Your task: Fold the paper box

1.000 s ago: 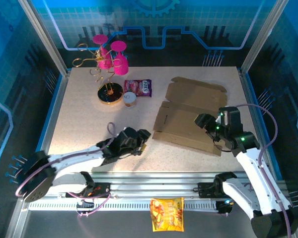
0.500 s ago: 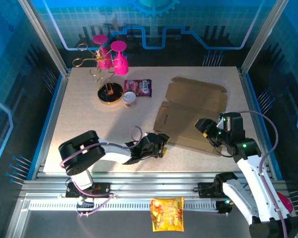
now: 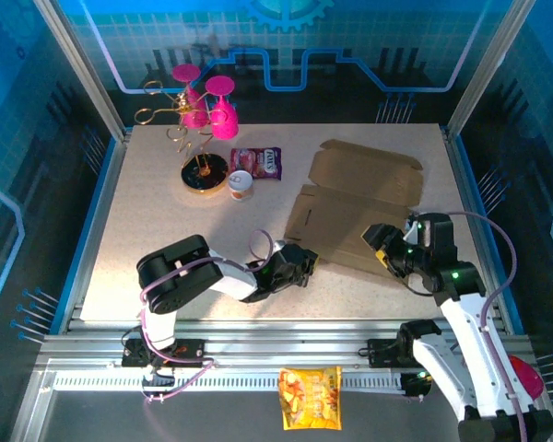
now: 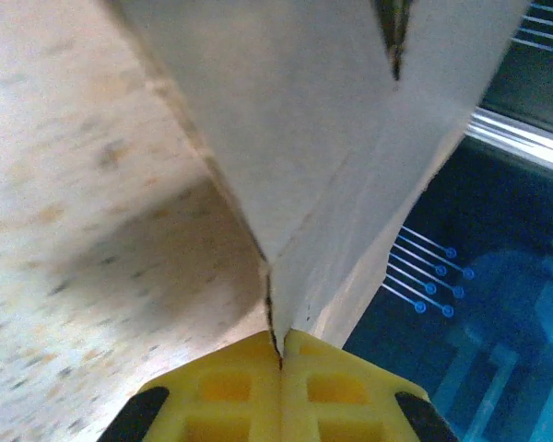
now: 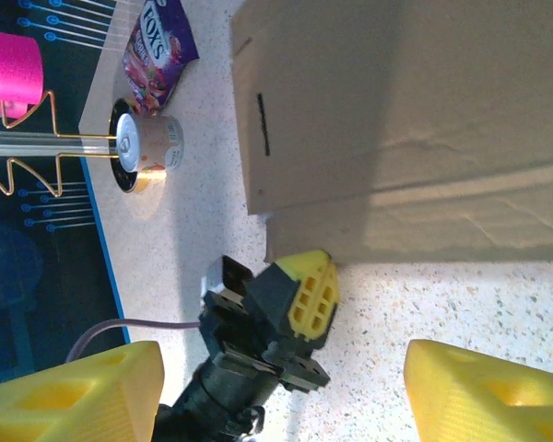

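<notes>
So, the box [image 3: 355, 207] is lying mostly flat on the right half of the desk [image 3: 157, 221]. It's a brown cardboard sheet with its creases and flaps showing. The left gripper [image 3: 298, 265] is down at the box's near left corner, and its yellow fingers [image 4: 230, 391] are squeezed together on the cardboard edge. In the left wrist view that edge runs straight into the seam between them, and the corner looks lifted a bit off the desk. The right gripper [image 3: 384, 247] is over the near right part of the box, fingers wide apart with nothing between them. It's not actually touching the cardboard. Well apart from the box, at the back left, there's a purple snack packet [image 3: 256, 163], a small can [image 3: 241, 183] just beside it, and a gold wire stand [image 3: 203, 170] with pink cups [image 3: 212, 115].
</notes>
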Controlling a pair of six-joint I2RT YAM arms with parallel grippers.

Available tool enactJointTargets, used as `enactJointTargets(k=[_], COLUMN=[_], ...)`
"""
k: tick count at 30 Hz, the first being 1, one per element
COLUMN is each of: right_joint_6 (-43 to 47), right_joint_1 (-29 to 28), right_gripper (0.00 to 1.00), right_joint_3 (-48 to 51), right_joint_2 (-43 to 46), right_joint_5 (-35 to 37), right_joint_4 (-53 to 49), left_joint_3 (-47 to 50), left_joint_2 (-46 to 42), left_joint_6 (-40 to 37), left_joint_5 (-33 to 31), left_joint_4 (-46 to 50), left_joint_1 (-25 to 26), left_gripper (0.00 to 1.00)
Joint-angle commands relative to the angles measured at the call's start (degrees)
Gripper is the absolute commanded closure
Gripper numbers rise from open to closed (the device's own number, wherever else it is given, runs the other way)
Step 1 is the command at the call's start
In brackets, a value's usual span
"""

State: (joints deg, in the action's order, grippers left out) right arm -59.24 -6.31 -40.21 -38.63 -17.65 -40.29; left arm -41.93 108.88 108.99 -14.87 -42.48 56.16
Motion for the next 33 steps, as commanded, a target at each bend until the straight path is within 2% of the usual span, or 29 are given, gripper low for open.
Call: enactJointTargets(k=[1, 5, 10, 18, 26, 33], right_joint_6=[-6.94, -20.47, -29.94, -36.11, -41.22, -42.49], right_joint_1=[0.24, -1.46, -5.02, -8.75, -15.47, -15.93], right_gripper=[0.30, 0.31, 0.32, 0.36, 0.48, 0.55], right_joint_3=[4.57, 14.60, 23.09, 26.52, 28.24, 27.59], right_joint_2=[5.76, 15.29, 18.93, 10.89, -0.55, -10.59], right_joint_5=[0.03, 2.91, 10.07, 15.96, 24.86, 26.94], right_joint_4=[-2.37, 6.32, 17.13, 28.85, 42.26, 52.69], left_joint_3=[-1.42, -2.75, -3.05, -3.72, -4.73, -4.22], left_joint_2=[-1.18, -2.83, -4.30, -4.70, -4.63, -4.78], left_joint_6=[-2.11, -5.03, -5.31, -5.08, -5.04, -4.49], left_joint_5=[-2.48, -1.93, -1.24, -0.11, 0.70, 0.93], left_joint_4=[-5.02, -5.66, -5.55, -5.46, -5.33, -5.68], left_joint_1=[-0.70, -0.42, -0.44, -0.42, -0.44, -0.39], left_gripper=[1.00, 1.00, 1.00, 1.00, 1.00, 1.00])
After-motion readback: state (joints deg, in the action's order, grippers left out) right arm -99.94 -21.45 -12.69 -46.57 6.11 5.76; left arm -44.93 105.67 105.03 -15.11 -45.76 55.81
